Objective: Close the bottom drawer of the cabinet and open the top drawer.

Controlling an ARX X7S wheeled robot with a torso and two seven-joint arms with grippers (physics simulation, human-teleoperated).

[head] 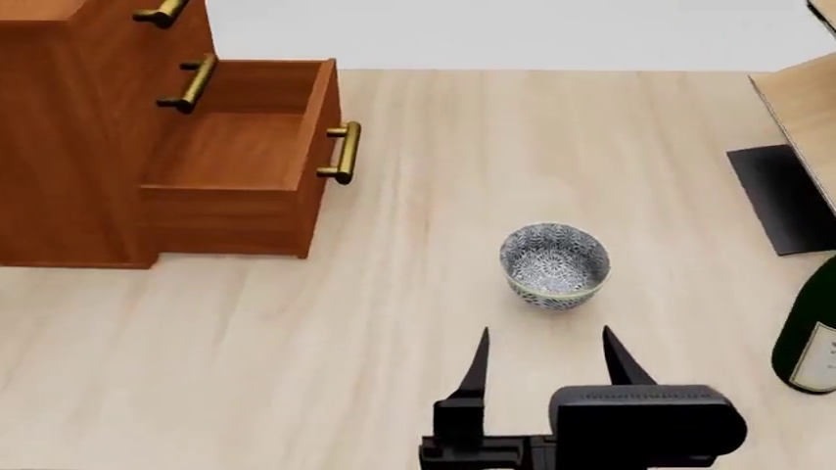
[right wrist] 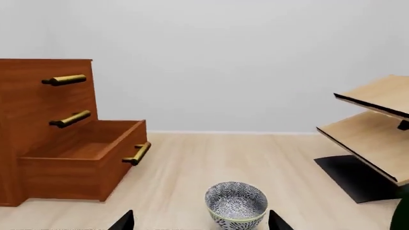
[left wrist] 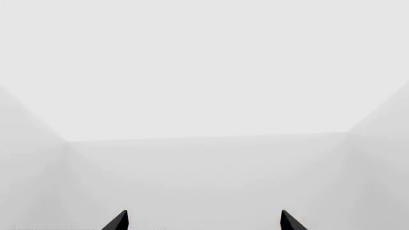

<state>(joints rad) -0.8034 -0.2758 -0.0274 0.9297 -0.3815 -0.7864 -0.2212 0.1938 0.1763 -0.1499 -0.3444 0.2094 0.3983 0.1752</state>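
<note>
- Bottom drawer (head: pixel 249 162), upper left of the head view: pulled out, needs pushing in.
- Top drawer (head: pixel 151 15): shut.
- Right gripper (head: pixel 546 357), lower centre: jaws apart, empty, well short of the cabinet (head: pixel 66 147).
- Left gripper (left wrist: pixel 204 221): spread, holding nothing.

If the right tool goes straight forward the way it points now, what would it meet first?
Most likely the patterned bowl: it stands just ahead of the right tool, in line with the gap between its open fingers. Height is unclear, so it might pass just over the rim.

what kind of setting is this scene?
Likely a simulated tabletop test scene, not a real room: a light wood table against blank white walls, holding a small cabinet, a patterned bowl and a green bottle.
</note>
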